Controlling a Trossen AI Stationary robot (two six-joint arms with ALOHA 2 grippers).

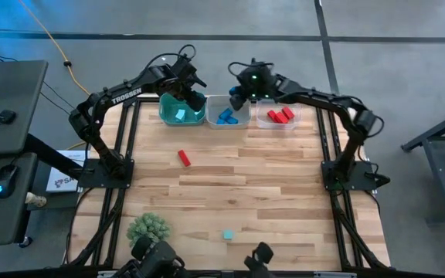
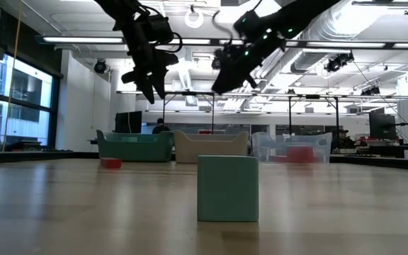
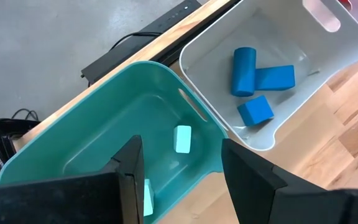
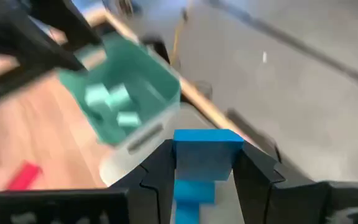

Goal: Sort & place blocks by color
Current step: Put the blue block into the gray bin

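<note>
My left gripper (image 1: 194,99) (image 3: 179,155) hovers open over the teal bin (image 3: 135,81), where teal blocks (image 3: 183,138) lie on the floor. My right gripper (image 1: 238,99) (image 4: 207,155) hangs over the white middle bin (image 1: 216,103), shut on a blue block (image 4: 207,149). Three blue blocks (image 3: 257,78) lie in that bin. Red blocks (image 1: 276,116) sit in the clear bin (image 1: 292,123). A red block (image 1: 184,157) lies on the table's middle, and a teal cube (image 1: 228,235) (image 2: 227,188) stands near the near edge. My right gripper pinches the blue block between its two fingers, on two opposite side faces (image 4: 232,155). The fingers point slantwise down from above. The block is lifted clear, above the white bin.
The three bins stand in a row along the table's far edge. A green spiky plant ball (image 1: 147,228) sits near the near left corner. Bare wood lies between the bins and the near edge. A desk with gear stands left of the table.
</note>
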